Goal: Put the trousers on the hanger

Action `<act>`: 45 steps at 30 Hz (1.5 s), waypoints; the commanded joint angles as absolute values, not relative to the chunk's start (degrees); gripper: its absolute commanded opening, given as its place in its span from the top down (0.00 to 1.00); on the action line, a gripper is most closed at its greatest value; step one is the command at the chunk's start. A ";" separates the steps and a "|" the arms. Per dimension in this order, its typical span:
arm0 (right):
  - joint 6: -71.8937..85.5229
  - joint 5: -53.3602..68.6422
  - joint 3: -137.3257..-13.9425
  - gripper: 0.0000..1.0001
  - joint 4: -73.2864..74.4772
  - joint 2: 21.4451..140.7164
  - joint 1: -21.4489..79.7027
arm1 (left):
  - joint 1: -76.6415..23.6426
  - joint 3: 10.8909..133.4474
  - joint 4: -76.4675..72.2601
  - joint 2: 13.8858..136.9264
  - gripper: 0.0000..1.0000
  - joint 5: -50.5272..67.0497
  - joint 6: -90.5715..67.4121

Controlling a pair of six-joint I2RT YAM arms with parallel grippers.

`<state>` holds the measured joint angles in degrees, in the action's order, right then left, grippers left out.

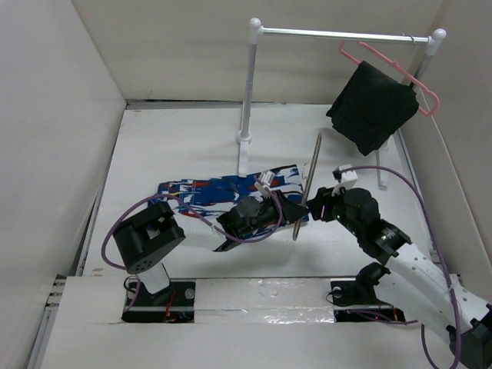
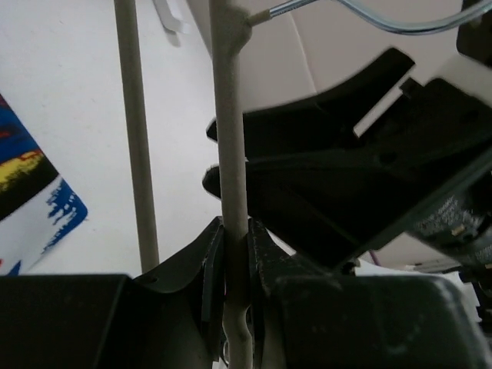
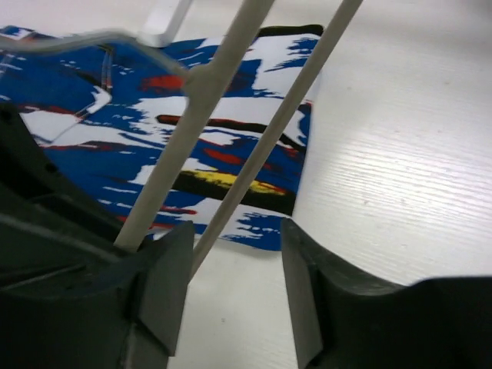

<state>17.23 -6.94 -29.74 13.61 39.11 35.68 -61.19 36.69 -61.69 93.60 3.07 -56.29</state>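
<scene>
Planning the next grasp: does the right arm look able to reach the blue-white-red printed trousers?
Probably yes: the right gripper is open beside the trousers, but the thin grey wire hanger crosses its jaws.

Left pincer [image 2: 236,257] clamped, right pincer [image 3: 234,288] agape

No text, brand, number or sign can be read in any view; a pale label [image 2: 459,218] at the right edge of the left wrist view carries print too blurred to make out.
</scene>
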 commanded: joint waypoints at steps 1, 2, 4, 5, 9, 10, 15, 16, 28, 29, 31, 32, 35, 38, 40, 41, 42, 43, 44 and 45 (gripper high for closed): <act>17.49 -2.99 -31.73 0.42 5.98 39.90 33.32 | -62.05 35.68 -76.99 94.83 1.00 8.96 -59.94; 17.75 -3.16 -31.64 0.42 5.02 40.25 32.70 | -62.05 35.60 -76.82 94.66 1.00 9.31 -60.03; 18.37 -2.29 -30.51 0.42 3.09 41.48 30.33 | -62.05 34.81 -76.38 93.44 1.00 8.88 -59.68; 18.46 -0.54 -30.41 0.42 1.86 42.27 29.45 | -62.66 34.54 -75.68 92.82 1.00 7.92 -58.98; 19.16 3.59 -29.53 0.41 -2.01 46.22 26.72 | -63.89 35.07 -72.95 91.41 1.00 7.91 -57.57; 19.60 3.86 -29.18 0.40 -2.89 47.71 26.72 | -63.90 34.72 -73.12 90.97 1.00 7.74 -57.57; 21.18 5.89 -27.17 0.49 -8.60 47.90 25.49 | -64.51 34.80 -73.13 90.97 1.00 8.08 -57.92; 21.36 5.54 -26.72 0.56 -9.74 47.64 25.49 | -64.51 34.28 -73.04 90.71 1.00 7.91 -57.92; 18.55 4.92 -25.23 1.00 -3.60 40.43 21.71 | -65.13 36.12 -53.62 86.93 1.00 -5.44 -52.91; 18.46 5.01 -25.05 1.00 -3.26 40.17 21.71 | -65.13 35.86 -53.35 86.58 1.00 -6.15 -52.74; 18.81 4.75 -25.14 1.00 -2.29 39.82 21.71 | -65.13 36.29 -52.65 86.66 1.00 -8.25 -52.91; 19.07 4.83 -24.70 1.00 -2.37 39.81 21.71 | -65.13 36.73 -51.60 86.75 1.00 -8.78 -52.91; 18.90 6.85 -23.73 0.95 -2.29 41.04 21.71 | -66.18 38.93 -46.85 87.45 1.00 -12.74 -51.51; 17.76 5.19 -24.95 0.55 4.18 40.96 21.71 | -66.18 40.25 -46.14 89.81 1.00 -12.49 -52.82; 16.36 5.27 -26.10 0.34 5.44 39.73 21.71 | -66.80 40.52 -47.37 91.92 1.00 -13.09 -53.87; 16.09 5.36 -26.54 0.28 6.75 39.03 21.71 | -68.28 40.52 -48.16 92.72 1.00 -13.70 -55.10; 15.74 4.40 -27.15 0.26 7.81 37.20 21.71 | -68.29 40.34 -49.99 93.51 1.00 -14.93 -55.72; 15.38 3.61 -28.46 0.23 9.04 36.31 21.71 | -69.07 40.43 -50.97 94.39 1.00 -15.20 -56.24; 15.29 3.17 -28.91 0.23 10.44 35.52 21.71 | -69.08 40.52 -51.76 96.13 1.00 -15.21 -56.95; 15.12 2.82 -29.00 0.23 10.37 34.29 21.71 | -69.08 40.69 -52.81 96.85 1.00 -15.47 -57.13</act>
<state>17.45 4.73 -25.15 7.97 37.19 22.09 -68.23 38.72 -48.29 95.37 -12.49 -55.51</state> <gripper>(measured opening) 0.764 0.064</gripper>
